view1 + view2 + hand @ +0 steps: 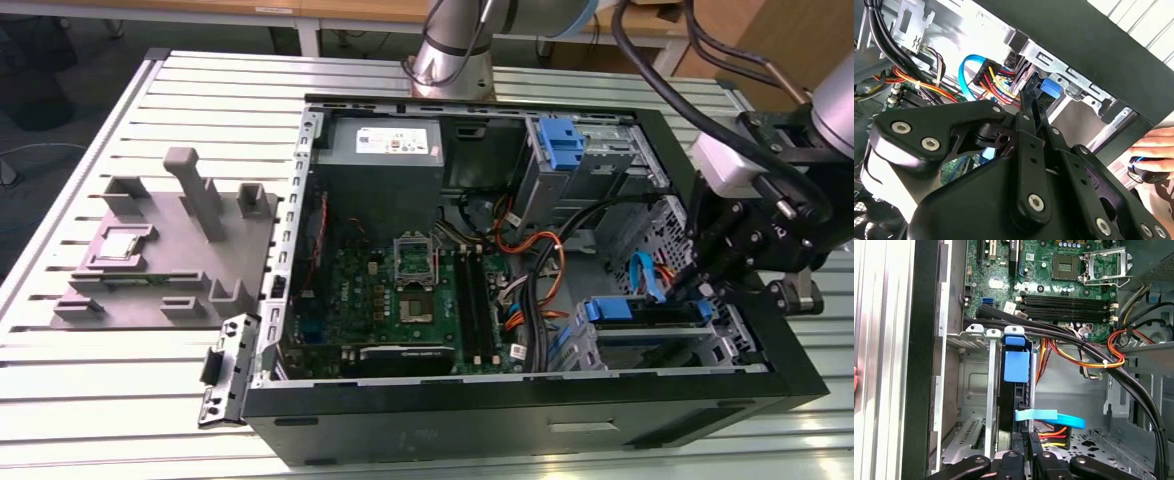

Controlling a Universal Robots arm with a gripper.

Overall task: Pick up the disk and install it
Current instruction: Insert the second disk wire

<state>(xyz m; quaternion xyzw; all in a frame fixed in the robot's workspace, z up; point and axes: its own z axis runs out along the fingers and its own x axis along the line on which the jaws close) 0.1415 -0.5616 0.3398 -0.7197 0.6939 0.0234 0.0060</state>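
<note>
Tool (1029,452): narrow, apparently pinching the disk (1019,405) edge-on at the lower centre of the first wrist view. Disk: sitting upright in the drive bay (974,390), blue carrier tab (1016,365) showing. Advice: pressing straight along the rails, avoiding cables (1079,357).

Pretty even overhead light in the exterior view, soft shadows inside the computer case (787,385). The second wrist view blows out white in the upper right, and the near gripper (1029,107) linkage looks blurry and dark.
</note>
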